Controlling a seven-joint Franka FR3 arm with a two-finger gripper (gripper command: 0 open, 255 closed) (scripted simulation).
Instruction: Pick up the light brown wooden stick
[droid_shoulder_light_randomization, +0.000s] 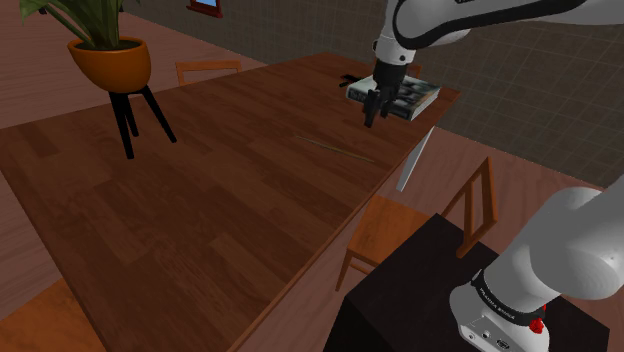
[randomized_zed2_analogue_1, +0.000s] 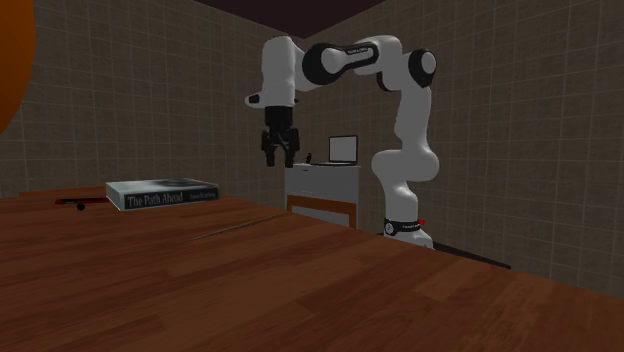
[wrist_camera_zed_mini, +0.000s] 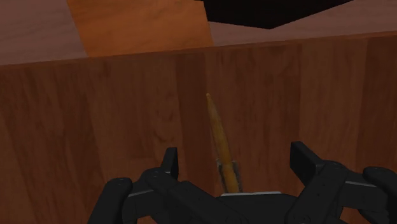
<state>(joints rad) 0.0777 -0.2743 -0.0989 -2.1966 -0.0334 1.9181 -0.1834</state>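
A thin light brown wooden stick (droid_shoulder_light_randomization: 340, 150) lies flat on the brown wooden table (droid_shoulder_light_randomization: 200, 230), near the edge on the stand's side. My black gripper (droid_shoulder_light_randomization: 373, 112) hangs open above the table, higher than the stick and a little toward the book. In the wrist view the stick (wrist_camera_zed_mini: 219, 137) runs lengthwise on the tabletop between my spread fingers (wrist_camera_zed_mini: 170, 164), below them and untouched; the gripper (wrist_camera_zed_mini: 236, 163) holds nothing. In the second exterior view the gripper (randomized_zed2_analogue_1: 278, 155) hovers well above the stick (randomized_zed2_analogue_1: 235, 229).
A grey book (droid_shoulder_light_randomization: 395, 97) lies at the table's far corner, close behind the gripper. An orange plant pot (droid_shoulder_light_randomization: 110, 62) on black legs stands at the shoulder view's upper left. A wooden chair (droid_shoulder_light_randomization: 420, 225) and a white panel (droid_shoulder_light_randomization: 413, 160) stand between table and stand.
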